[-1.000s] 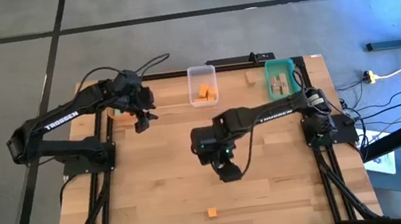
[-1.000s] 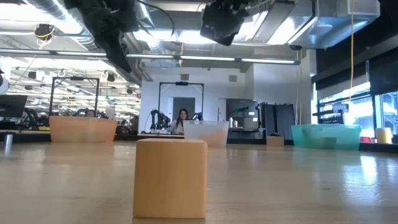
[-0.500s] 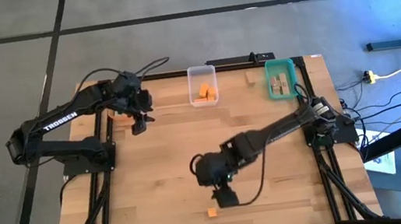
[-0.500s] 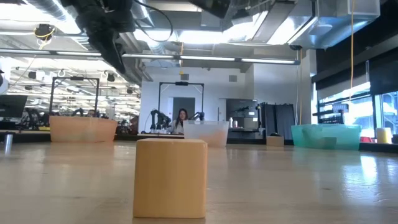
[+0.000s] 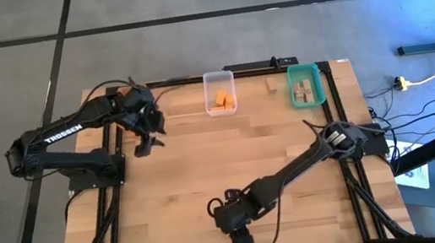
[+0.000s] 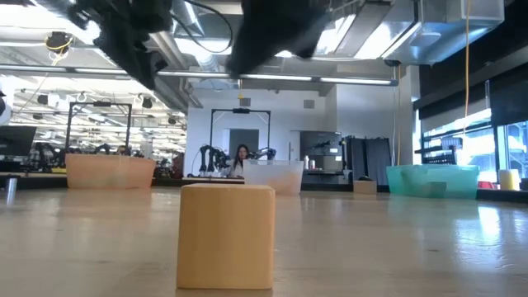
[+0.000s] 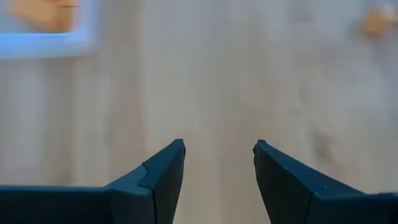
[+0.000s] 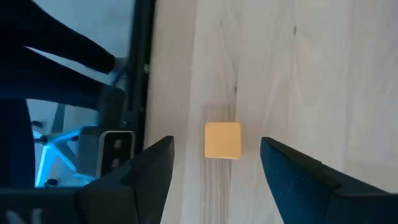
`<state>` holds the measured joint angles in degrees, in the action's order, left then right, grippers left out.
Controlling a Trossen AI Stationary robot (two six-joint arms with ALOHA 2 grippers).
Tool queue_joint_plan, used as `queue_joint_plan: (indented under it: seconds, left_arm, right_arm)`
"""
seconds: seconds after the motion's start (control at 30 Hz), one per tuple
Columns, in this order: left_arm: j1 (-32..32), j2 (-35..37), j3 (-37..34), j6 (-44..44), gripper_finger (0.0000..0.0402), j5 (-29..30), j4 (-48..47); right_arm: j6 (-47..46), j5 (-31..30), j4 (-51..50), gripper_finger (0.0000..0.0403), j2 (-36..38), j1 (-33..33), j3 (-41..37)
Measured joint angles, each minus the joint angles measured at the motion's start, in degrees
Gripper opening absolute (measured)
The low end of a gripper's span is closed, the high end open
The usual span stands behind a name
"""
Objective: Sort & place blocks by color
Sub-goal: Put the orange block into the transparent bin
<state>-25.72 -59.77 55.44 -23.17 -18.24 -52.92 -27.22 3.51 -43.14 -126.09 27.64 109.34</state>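
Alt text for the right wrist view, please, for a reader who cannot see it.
A single orange block lies on the wooden table, centred ahead of the right gripper, whose two dark fingers stand open on either side of it without touching. The table's dark frame and the floor beyond run along one side.

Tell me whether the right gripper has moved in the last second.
Yes. In the high view the right gripper has swung away from the clear bin toward the table's near edge, and now hangs open over the lone orange block.
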Motion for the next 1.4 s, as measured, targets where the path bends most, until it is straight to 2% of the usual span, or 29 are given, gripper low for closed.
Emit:
queue_joint_plan:
  seconds: [0.17, 0.27, 1.13, 1.4]
  left_arm:
    - [2.3, 0.5, 0.0, -3.7, 0.0183, -9.9, -3.2]
    - [3.6, 1.1, 0.0, -4.0, 0.0183, -12.8, -3.7]
    - [5.3, 2.5, 0.0, -1.3, 0.0183, -12.3, -3.7]
    - [5.3, 2.5, 0.0, -1.2, 0.0183, -12.3, -3.9]
  right_arm:
    - [-1.1, 0.0, 0.5, 0.0239, -2.6, 0.0, 0.0]
    - [-1.0, 0.5, 1.0, 0.0239, -4.0, 0.0, 0.0]
    - [0.5, -0.4, 3.2, 0.0239, -9.5, 0.3, 0.0]
    - [-3.6, -0.5, 3.7, 0.0239, -10.2, 0.3, 0.0]
